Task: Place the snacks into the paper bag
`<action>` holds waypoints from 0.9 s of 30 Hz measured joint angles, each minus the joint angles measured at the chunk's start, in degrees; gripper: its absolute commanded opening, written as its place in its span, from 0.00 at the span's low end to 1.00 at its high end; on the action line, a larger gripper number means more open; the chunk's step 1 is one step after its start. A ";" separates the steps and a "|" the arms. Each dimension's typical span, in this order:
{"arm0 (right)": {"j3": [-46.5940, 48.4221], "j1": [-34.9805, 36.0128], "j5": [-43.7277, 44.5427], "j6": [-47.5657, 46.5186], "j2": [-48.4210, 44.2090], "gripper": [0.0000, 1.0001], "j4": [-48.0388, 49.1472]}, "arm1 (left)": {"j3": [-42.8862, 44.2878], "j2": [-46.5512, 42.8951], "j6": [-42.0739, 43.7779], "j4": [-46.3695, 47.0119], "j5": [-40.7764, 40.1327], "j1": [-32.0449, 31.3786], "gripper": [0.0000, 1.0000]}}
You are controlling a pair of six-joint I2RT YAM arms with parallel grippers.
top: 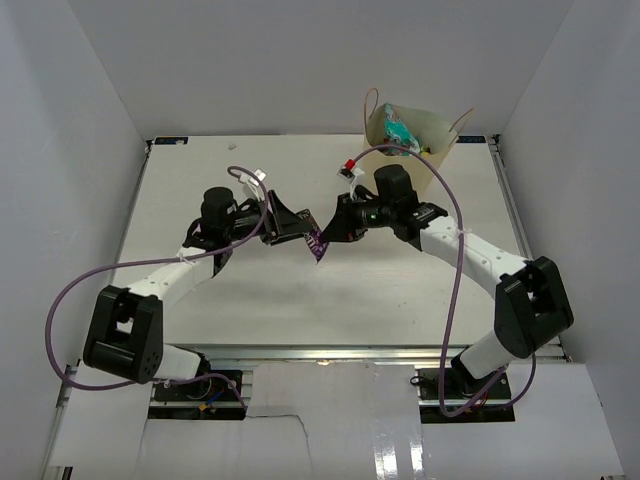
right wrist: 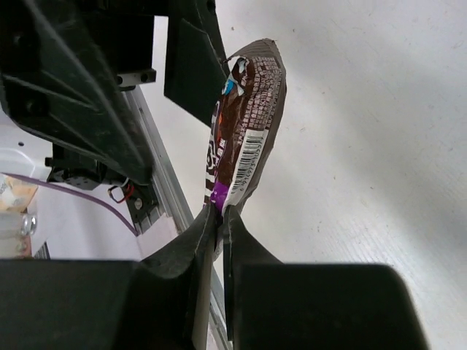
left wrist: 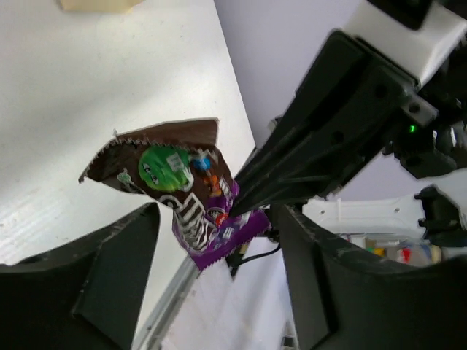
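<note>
The right gripper pinches the small brown packet by one end, above the middle of the table. The left gripper stands wide on both sides of it. The right one should hold tight, pull clear of those fingers, then swing to the paper bag at the far right corner. The way there looks open.

White "m" lettering and barcode on the brown-purple packet

A crumpled brown-and-purple snack packet hangs above mid-table. The tan paper bag stands far right, a teal-white packet inside.
</note>
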 measured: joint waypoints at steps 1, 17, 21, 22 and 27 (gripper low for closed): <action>0.46 -0.72 -1.14 -1.20 -0.22 0.08 -0.68 | 0.09 -0.76 0.44 0.35 0.22 0.00 0.83; 26.21 -18.91 -6.25 -33.68 -8.70 0.08 -16.81 | 1.57 -13.09 11.61 -11.93 -14.62 2.34 0.98; 28.98 -20.79 10.27 -35.23 -9.73 0.08 -14.78 | 1.73 -13.42 13.40 -19.43 -22.88 2.54 0.98; 29.40 -20.74 14.01 -35.91 -9.29 0.08 -14.23 | 1.73 -13.57 13.73 -20.63 -24.35 2.64 0.98; 31.71 -20.59 30.34 -41.40 -2.49 0.08 -11.82 | 1.73 -14.05 14.40 -23.50 -28.30 2.86 0.98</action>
